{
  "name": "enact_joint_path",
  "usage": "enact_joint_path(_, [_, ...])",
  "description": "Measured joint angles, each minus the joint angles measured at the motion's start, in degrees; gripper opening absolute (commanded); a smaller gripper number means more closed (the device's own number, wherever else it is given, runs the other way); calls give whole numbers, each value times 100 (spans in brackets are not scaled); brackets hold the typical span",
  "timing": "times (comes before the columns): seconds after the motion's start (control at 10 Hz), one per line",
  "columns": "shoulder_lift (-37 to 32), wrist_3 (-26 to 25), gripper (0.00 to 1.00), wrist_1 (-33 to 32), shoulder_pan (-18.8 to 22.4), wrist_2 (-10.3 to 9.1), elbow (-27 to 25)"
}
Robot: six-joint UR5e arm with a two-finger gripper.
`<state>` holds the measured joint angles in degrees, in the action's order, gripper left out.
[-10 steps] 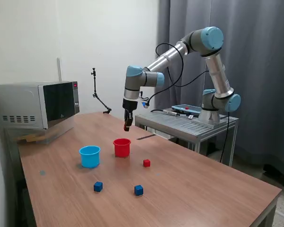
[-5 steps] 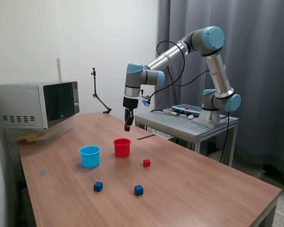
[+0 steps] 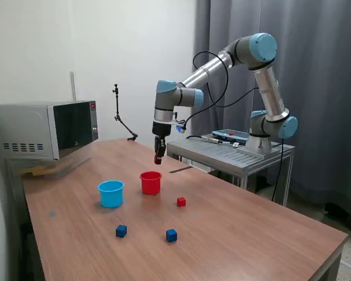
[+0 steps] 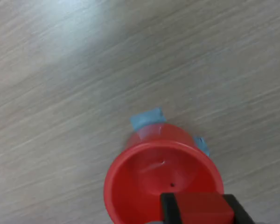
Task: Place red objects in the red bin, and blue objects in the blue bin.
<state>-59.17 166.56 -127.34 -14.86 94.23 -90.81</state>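
My gripper (image 3: pixel 158 158) hangs a little above and behind the red bin (image 3: pixel 150 182), shut on a tiny red cube (image 4: pixel 199 208). In the wrist view the cube sits between the dark fingertips (image 4: pixel 170 206) over the near rim of the red bin (image 4: pixel 151 170), whose inside looks empty. A second red cube (image 3: pixel 181 201) lies on the table toward the exterior view's right of the red bin. The light blue bin (image 3: pixel 110 193) stands to the exterior view's left of the red one. Two dark blue cubes (image 3: pixel 121 230) (image 3: pixel 171 235) lie nearer the camera.
A microwave (image 3: pixel 47 129) stands at the table's far left in the exterior view. A small black stand (image 3: pixel 121 120) is behind. The arm's base sits on a metal cart (image 3: pixel 234 153) at the exterior view's right. Blue tape pieces (image 4: pixel 147 118) lie by the red bin.
The gripper with the red cube has shifted very slightly; the wrist has turned a little. Nothing on the table has moved.
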Motion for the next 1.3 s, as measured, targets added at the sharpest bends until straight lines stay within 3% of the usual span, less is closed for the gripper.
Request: enact_joint_path(1.3, [81, 7, 0, -1, 30, 18, -12])
